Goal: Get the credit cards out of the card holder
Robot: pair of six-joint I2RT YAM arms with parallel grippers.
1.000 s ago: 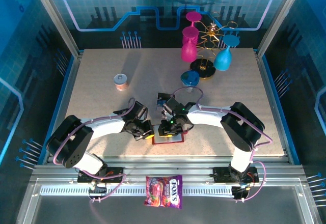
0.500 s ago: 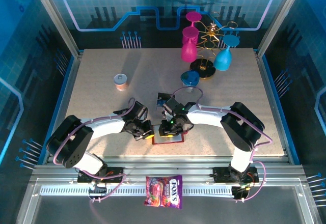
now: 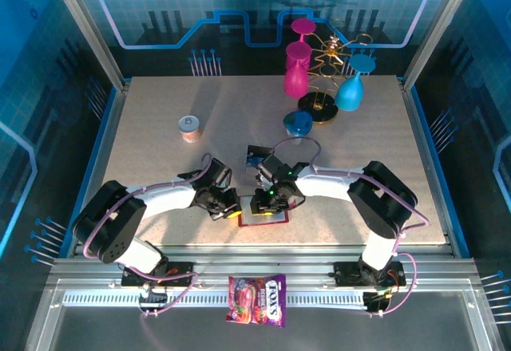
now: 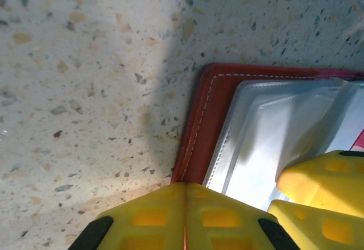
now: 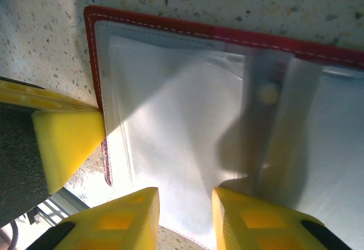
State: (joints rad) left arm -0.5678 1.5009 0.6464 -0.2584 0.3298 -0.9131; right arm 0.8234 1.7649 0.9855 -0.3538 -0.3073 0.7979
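Barely anything has shifted since a second ago, the right arm just nudged a hair. Card holder (image 3: 274, 218) lies open by the tabletop's (image 3: 160, 175) near edge, about mid-width. Left gripper (image 4: 185, 216) is clenched, touching its left edge. Right gripper (image 5: 185, 198) sits on the clear pockets (image 5: 187, 108), fingers apart, grasping nothing.

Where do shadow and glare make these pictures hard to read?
Left wrist: a soft shadow falls across the table beside the card holder. Right wrist: strong glare whitens its clear pockets. Top external: even light, but the card holder looks tiny.
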